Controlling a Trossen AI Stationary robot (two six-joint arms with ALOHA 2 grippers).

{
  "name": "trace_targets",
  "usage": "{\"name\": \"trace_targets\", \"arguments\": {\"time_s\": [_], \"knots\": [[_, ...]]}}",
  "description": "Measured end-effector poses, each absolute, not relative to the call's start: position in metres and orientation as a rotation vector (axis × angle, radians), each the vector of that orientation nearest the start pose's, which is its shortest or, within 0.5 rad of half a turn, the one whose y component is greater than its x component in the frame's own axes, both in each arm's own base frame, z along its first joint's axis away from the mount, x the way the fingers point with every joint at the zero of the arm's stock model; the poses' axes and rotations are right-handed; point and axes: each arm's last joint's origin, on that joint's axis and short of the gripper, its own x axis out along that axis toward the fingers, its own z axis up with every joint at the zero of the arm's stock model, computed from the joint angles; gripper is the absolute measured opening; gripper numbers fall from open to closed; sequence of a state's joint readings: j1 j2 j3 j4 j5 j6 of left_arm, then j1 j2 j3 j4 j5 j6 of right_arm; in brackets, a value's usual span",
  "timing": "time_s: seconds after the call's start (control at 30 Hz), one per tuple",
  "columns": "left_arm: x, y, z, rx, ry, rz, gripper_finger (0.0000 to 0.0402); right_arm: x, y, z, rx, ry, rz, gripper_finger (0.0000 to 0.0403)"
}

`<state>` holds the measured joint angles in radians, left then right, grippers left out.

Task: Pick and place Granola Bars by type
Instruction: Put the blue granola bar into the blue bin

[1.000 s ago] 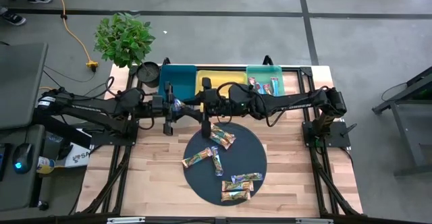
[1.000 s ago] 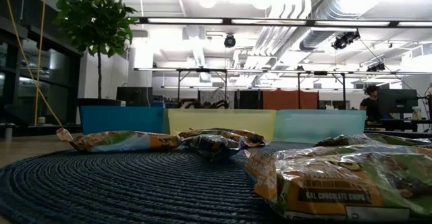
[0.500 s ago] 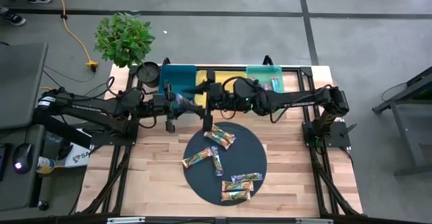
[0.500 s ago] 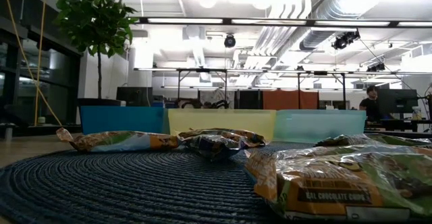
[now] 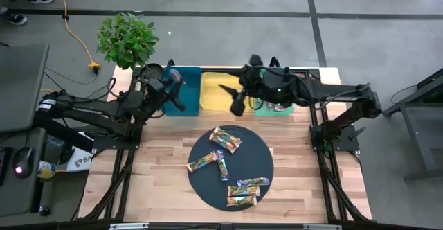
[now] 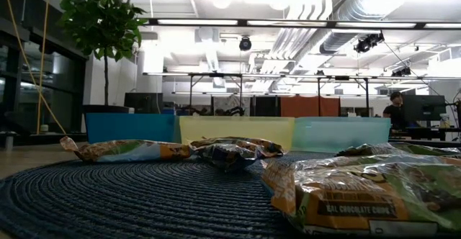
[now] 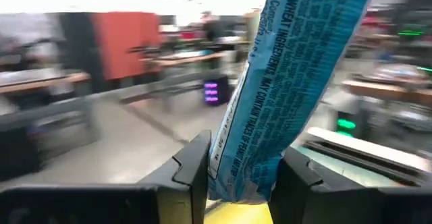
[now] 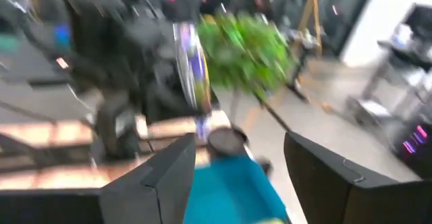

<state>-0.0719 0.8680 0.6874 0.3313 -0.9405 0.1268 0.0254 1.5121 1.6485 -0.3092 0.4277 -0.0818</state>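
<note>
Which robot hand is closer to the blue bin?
The left. The left gripper hangs right over the teal-blue bin, pinching a blue granola bar. The right gripper is open over the yellow bin next door.

1. Wooden bench seen from above, with a round dark mat near its middle.
2. Seven granola bars on the mat: two toward the bins, two and side by side, three more and at the near edge.
3. Teal bin, yellow bin and green bin in a row along the far edge.
4. Left claw over the teal bin, gripping a blue bar.
5. Right claw over the yellow bin.
6. Potted plant at the far left corner.
</note>
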Motion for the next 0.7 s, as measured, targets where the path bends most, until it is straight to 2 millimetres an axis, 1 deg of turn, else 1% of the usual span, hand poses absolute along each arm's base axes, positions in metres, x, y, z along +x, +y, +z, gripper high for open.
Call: {"name": "trace_targets", "arguments": {"time_s": [0.13, 0.23, 0.4, 0.53, 0.6, 0.7], "knots": [[0.182, 0.013, 0.345, 0.010, -0.097, 1.019, 0.0110, 0.308, -0.006, 0.443, -0.095, 0.302, -0.449, 0.0211], [0.178, 0.014, 0.362, -0.005, -0.104, 1.071, 0.0110, 0.297, -0.006, 0.442, -0.079, 0.366, -0.466, 0.0211], [0.177, 0.014, 0.399, 0.016, -0.060, 1.128, 0.0110, 0.291, -0.006, 0.431, -0.056, 0.477, -0.461, 0.0211], [0.181, 0.014, 0.438, 0.028, -0.025, 1.147, 0.0110, 0.291, -0.006, 0.425, -0.042, 0.531, -0.444, 0.0211], [0.185, 0.014, 0.453, 0.010, -0.008, 1.171, 0.0110, 0.291, -0.006, 0.423, -0.038, 0.550, -0.448, 0.0211], [0.187, 0.015, 0.471, -0.043, 0.015, 1.161, 0.0110, 0.289, -0.006, 0.422, -0.034, 0.560, -0.453, 0.0211]]}}
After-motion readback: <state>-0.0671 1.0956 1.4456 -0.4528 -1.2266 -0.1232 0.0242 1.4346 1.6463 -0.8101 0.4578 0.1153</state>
